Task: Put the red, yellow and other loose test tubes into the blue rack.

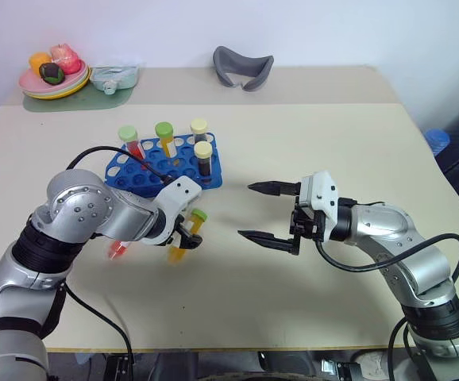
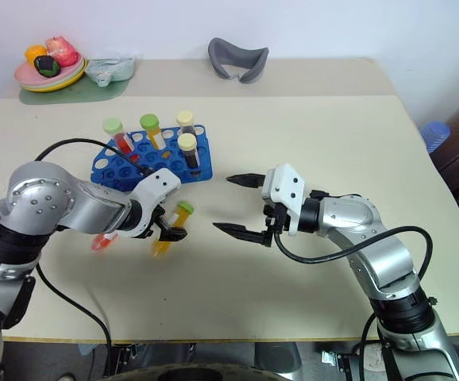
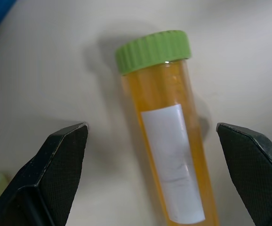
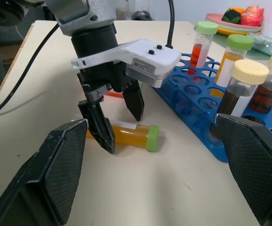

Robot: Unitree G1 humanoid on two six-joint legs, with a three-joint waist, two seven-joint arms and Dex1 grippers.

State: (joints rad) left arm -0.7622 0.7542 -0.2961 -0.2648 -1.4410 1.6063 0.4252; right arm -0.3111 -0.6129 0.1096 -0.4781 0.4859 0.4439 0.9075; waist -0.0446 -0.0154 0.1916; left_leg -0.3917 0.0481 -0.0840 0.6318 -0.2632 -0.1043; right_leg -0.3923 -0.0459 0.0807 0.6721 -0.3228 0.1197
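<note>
The blue rack (image 1: 138, 175) stands left of the table's middle, with a red tube (image 1: 132, 141), a yellow tube (image 1: 164, 136) and two dark cream-capped tubes (image 1: 203, 155) upright in it. A loose yellow tube with a green cap (image 3: 169, 141) lies on the table just in front of the rack. My left gripper (image 1: 186, 236) points down over it, open, one finger on each side of the tube, not closed on it. A loose red tube (image 1: 117, 250) lies partly under my left arm. My right gripper (image 1: 246, 210) hangs open and empty to the right, pointing at the yellow tube.
A plate of toy food (image 1: 31, 86) on a green mat and a clear bag (image 1: 115, 77) sit at the back left corner. A grey curved object (image 1: 243, 67) lies at the back centre. A blue thing (image 1: 436, 140) shows beyond the table's right edge.
</note>
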